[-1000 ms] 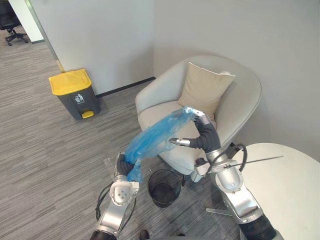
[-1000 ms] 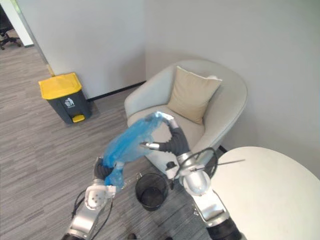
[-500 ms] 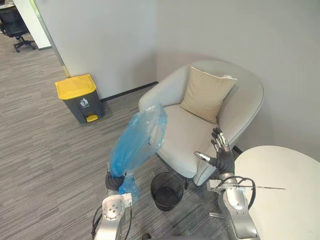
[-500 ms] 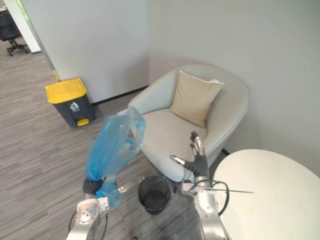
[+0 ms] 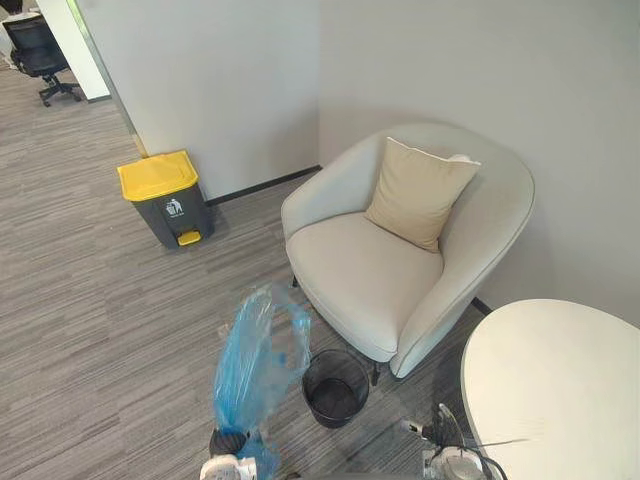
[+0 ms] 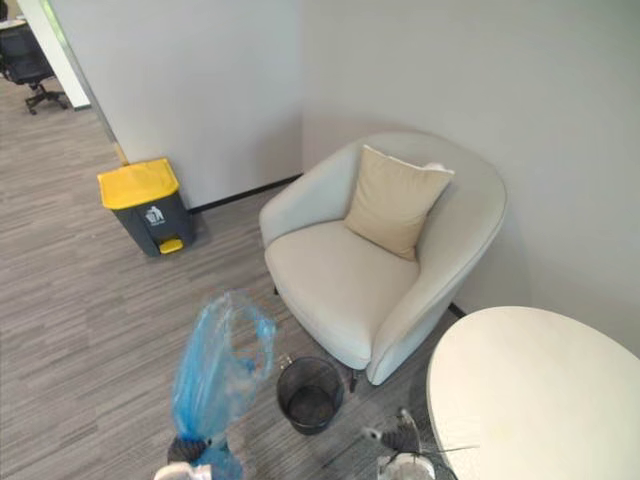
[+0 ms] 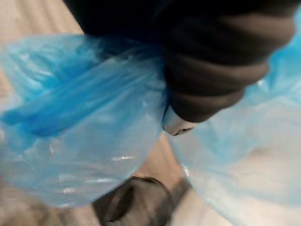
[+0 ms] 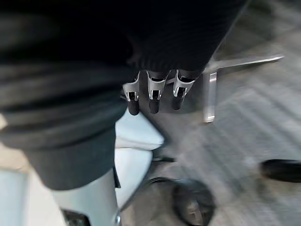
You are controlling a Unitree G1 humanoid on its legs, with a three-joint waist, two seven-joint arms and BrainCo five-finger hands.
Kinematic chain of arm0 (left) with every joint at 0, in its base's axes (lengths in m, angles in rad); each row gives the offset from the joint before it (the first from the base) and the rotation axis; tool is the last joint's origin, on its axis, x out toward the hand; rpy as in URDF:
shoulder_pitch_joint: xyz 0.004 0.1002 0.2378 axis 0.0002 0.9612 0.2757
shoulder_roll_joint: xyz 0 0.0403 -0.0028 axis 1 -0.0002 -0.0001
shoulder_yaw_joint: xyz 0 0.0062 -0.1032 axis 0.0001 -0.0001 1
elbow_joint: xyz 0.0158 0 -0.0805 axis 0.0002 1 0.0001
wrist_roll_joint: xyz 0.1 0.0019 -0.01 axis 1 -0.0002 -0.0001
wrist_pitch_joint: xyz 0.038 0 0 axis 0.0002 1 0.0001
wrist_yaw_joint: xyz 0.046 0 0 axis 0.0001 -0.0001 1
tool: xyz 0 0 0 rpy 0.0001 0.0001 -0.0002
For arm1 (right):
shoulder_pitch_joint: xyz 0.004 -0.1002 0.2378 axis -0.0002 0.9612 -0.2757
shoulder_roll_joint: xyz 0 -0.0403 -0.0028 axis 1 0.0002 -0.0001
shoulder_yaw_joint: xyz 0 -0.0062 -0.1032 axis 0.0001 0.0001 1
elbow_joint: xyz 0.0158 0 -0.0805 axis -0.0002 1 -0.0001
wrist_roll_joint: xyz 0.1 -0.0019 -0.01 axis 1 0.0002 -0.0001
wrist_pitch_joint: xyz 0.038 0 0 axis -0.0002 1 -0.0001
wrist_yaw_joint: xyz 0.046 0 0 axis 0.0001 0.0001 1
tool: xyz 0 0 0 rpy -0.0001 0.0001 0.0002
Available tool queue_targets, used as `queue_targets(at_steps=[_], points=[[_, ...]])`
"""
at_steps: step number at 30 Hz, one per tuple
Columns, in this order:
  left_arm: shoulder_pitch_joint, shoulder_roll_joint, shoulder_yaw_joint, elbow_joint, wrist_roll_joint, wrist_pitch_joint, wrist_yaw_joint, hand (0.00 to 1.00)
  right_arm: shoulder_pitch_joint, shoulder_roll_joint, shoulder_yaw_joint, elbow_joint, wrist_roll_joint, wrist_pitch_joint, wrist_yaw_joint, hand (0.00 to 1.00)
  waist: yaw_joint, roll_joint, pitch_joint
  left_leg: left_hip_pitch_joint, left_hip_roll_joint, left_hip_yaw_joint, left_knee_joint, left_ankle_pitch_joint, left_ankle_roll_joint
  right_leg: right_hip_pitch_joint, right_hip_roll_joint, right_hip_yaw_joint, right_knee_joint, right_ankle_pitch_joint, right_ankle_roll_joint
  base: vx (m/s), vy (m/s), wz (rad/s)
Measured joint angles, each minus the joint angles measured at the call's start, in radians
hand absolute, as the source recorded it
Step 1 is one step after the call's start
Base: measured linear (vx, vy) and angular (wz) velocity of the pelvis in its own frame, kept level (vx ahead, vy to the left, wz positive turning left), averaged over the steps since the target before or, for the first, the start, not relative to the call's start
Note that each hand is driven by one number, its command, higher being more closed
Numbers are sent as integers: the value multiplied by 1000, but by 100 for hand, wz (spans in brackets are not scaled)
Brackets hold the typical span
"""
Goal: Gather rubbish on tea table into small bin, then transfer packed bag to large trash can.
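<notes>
A crumpled blue plastic bag [image 5: 256,362] stands up from my left hand [image 5: 228,443] at the bottom of the eye views; the hand is shut on the bag's neck. In the left wrist view the blue bag [image 7: 80,117] wraps round the hand's dark cover [image 7: 211,70]. The small black mesh bin [image 5: 335,387] sits on the floor just right of the bag, in front of the armchair. The large grey trash can [image 5: 165,198] with a yellow lid stands by the far wall. My right hand [image 6: 402,438] is low beside the table, its fingers [image 8: 150,96] straight and holding nothing.
A cream armchair [image 5: 380,270] with a beige pillow [image 5: 418,192] fills the corner. The white round tea table [image 5: 560,380] is at the lower right. Grey striped carpet [image 5: 110,320] runs between me and the trash can. An office chair [image 5: 42,50] stands far left.
My right hand has let go of the bag's top and dropped to the bottom edge. The left hand has lowered with the bag, which now stands upright. The view has shifted.
</notes>
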Motion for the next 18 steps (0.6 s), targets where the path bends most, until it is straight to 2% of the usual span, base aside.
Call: queue_targets(at_steps=[11,18], points=[[-43,1,73,125,-18,1,-16,100,-43,0,-62,134,5,6,-11,0,1,-2,19,8,-3,-20,0,-1,0,15,-2,-18,5,-16,3,18,0,5],[-61,-6,92,145,-18,-5,-16,100,-71,2,-65,148,5,6,-21,0,1,0,41,23,-2,-32,0,-1,-1,33,-2,-32,20,-21,-5,8,-5,4]])
